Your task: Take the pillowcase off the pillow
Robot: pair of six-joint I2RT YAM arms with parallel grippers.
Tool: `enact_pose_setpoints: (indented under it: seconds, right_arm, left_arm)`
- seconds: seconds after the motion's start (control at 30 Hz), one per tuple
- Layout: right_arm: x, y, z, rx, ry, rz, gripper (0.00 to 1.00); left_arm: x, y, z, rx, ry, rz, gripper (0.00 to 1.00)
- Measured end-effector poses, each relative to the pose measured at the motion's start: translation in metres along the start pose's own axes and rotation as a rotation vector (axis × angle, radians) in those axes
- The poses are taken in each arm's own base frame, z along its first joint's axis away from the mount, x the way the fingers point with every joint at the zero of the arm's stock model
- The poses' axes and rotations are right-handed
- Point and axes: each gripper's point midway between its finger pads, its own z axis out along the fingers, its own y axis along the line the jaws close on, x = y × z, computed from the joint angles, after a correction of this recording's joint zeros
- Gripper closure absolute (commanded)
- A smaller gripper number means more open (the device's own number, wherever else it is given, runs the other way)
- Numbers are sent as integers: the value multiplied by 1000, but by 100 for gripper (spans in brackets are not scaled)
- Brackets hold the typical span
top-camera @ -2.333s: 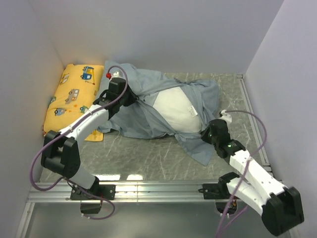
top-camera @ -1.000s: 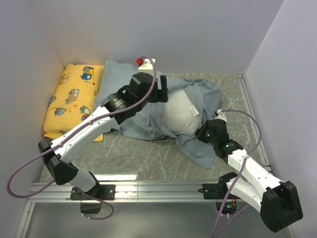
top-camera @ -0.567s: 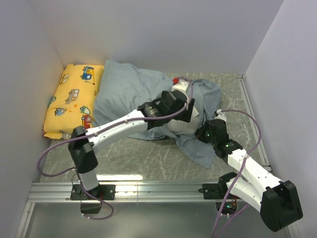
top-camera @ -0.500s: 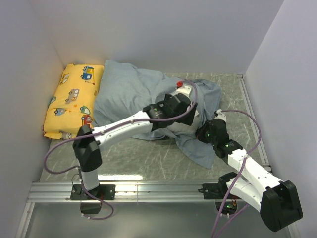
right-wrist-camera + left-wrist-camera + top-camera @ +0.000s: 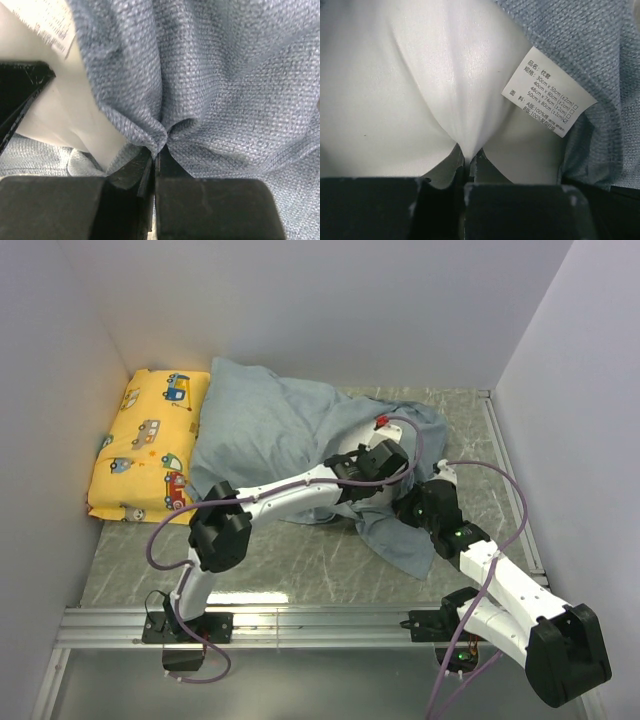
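The blue-grey pillowcase (image 5: 262,430) lies crumpled across the back of the table. In the top view my left arm hides part of the white pillow. In the left wrist view my left gripper (image 5: 468,161) is shut on a pinched fold of the pillow (image 5: 415,75), beside its printed tag (image 5: 550,92), with the pillowcase (image 5: 585,40) at the right. My right gripper (image 5: 157,150) is shut on a fold of the pillowcase (image 5: 225,75); the pillow (image 5: 50,112) shows at its left. In the top view the left gripper (image 5: 387,478) and the right gripper (image 5: 412,503) sit close together.
A yellow vehicle-print cushion (image 5: 150,440) lies against the left wall. White walls close in the left, back and right. A metal rail (image 5: 320,622) runs along the near edge. A flap of pillowcase (image 5: 400,545) spreads on the marbled table in front of the grippers.
My left arm has swung from the pillowcase's far-left end across to the pillow's right end and shut on the pillow. The pillowcase has settled at the left. The right arm has barely moved.
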Motion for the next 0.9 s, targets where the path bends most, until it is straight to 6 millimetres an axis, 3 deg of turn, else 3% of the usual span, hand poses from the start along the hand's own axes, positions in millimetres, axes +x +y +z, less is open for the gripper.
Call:
enact_pose_setpoints:
  seconds: [0.2,0.4,0.5,0.7,0.9]
  right_arm:
    - [-8,4,-1,-2,-25,-2,100]
    - [-13,6,0,-5,-41,-2,100]
    - [-16,6,2,-6,-56,0,100]
    - [-8,-3,17,38,-26,-3,97]
    - [-5,-11,30,106,26,-20,88]
  left_arm:
    - [-25,14,2,-4,14,-42,100]
    - [-72,68,19,28,5,-202,100]
    - [-85,91,16,67,13,-269,100]
    - [-94,94,-21,202,34,-315,100]
    - [-61,90,-69,320,62,-330,100]
